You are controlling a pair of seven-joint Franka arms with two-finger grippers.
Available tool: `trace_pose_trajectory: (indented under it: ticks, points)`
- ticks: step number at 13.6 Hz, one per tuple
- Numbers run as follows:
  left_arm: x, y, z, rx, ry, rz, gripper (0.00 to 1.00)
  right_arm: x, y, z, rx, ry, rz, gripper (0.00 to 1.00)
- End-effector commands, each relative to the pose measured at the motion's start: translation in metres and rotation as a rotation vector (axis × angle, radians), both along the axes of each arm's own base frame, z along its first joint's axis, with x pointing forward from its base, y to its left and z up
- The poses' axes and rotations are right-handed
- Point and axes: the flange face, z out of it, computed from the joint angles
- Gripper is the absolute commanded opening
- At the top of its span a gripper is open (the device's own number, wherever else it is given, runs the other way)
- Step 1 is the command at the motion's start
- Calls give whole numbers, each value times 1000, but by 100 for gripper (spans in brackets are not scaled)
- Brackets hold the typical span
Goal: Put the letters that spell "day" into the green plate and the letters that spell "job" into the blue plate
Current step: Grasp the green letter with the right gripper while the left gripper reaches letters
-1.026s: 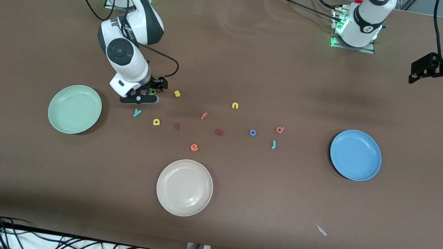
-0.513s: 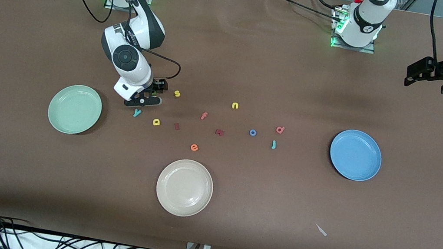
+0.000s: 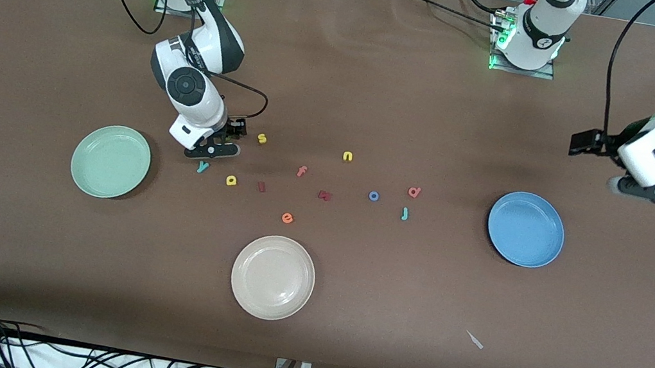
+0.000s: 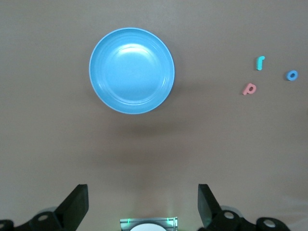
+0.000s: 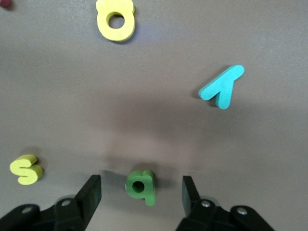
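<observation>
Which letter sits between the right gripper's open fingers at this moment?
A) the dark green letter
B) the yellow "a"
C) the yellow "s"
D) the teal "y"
A: in the right wrist view the dark green letter lies on the table between the fingers of the right gripper, which have not yet closed on it.
</observation>
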Motion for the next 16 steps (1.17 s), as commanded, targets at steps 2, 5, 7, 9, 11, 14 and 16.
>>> trace_pose_trajectory:
  ticks: [2, 5, 7, 9, 11, 14, 16]
  points:
    - [40, -44, -63, -35, -44, -32, 100, -2, -2, -7, -4, 4, 14, 65]
    - [43, -90, -118, -28, -115, -7, 100, -2, -2, -8, -4, 6, 11, 58]
    - [37, -122, -158, -27, -168, 19, 100, -3, -3, -10, -5, 11, 11, 50]
    - [35, -161, -190, -30, -203, 36, 100, -3, -3, -10, -5, 10, 7, 43]
    - [28, -190, -210, -23, -210, 62, 100, -3, -3, -10, -5, 11, -2, 39]
    - [10, -211, -237, -22, -209, 50, 100, -3, -3, -11, -6, 12, -5, 36]
    - [-14, -218, -266, -33, -234, 57, 100, -4, -3, -12, -6, 16, -8, 34]
